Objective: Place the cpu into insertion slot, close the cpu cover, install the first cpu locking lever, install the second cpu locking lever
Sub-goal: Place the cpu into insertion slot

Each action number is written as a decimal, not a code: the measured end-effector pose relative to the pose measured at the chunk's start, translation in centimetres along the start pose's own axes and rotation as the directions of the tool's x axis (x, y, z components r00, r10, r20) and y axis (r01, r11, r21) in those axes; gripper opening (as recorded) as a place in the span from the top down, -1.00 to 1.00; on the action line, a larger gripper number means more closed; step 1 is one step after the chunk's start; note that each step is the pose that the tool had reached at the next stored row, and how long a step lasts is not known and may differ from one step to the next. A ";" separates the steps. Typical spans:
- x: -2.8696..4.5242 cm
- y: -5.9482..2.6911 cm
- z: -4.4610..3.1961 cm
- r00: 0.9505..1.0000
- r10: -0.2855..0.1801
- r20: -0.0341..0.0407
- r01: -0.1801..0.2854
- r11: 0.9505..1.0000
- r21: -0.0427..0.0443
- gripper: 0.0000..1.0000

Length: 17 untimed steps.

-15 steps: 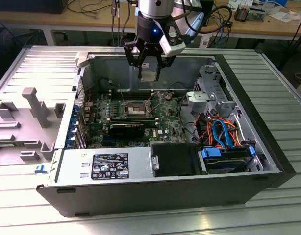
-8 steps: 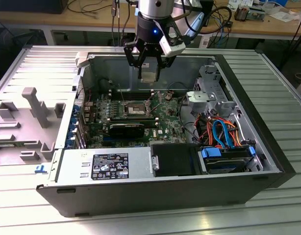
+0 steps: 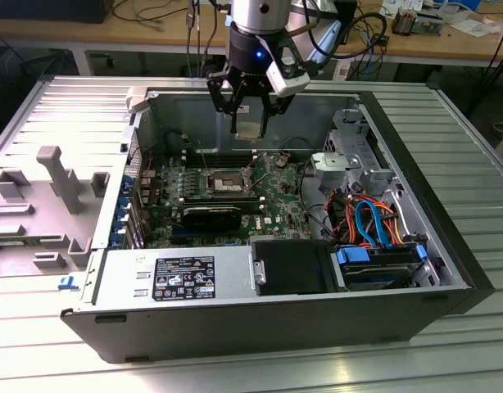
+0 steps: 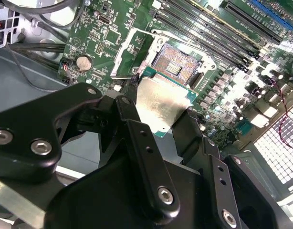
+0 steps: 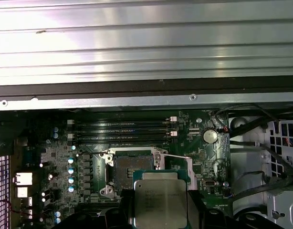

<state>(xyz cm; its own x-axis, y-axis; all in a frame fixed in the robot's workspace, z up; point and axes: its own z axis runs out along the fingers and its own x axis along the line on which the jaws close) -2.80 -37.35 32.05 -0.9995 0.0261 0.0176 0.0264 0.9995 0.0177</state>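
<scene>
While the gripper (image 3: 250, 110) hangs over the open computer case (image 3: 235, 327), its black fingers (image 4: 139, 143) pinch the cpu (image 4: 161, 107) by two opposite edges, metal top up. Judgement: the edge grip leaves the underside free to meet the contacts. The chip sits above the insertion slot (image 4: 177, 64), clear of it and, by both wrist views, a little off to one side of it. Slot is bare: dark contact field exposed, nothing seated. Beside the slot the cpu cover (image 4: 121, 55) appears swung open, presumably to leave the way down clear. Case contents: the green motherboard (image 3: 276, 196) surrounds the slot; long memory slots (image 5: 122, 130) run just beside it; a black card (image 3: 210, 214) lies near it; orange and blue cables (image 3: 370, 219) sit well apart from it.
</scene>
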 end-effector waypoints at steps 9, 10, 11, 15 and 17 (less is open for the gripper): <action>0.00 -0.04 0.22 1.000 0.000 0.000 0.000 1.000 0.003 -0.08; 0.00 -0.04 0.24 1.000 0.000 0.000 0.000 1.000 0.004 -0.08; -0.01 -0.04 0.25 1.000 0.000 0.000 0.000 1.000 0.004 -0.08; -0.01 -0.04 0.32 1.000 0.000 0.000 0.000 1.000 0.005 -0.08; -0.01 -0.05 0.37 1.000 0.000 0.000 0.000 1.000 0.006 -0.08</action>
<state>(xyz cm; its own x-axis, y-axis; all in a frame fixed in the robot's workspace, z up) -2.80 -37.39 31.67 -0.9995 0.0262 0.0173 0.0264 0.9996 0.0112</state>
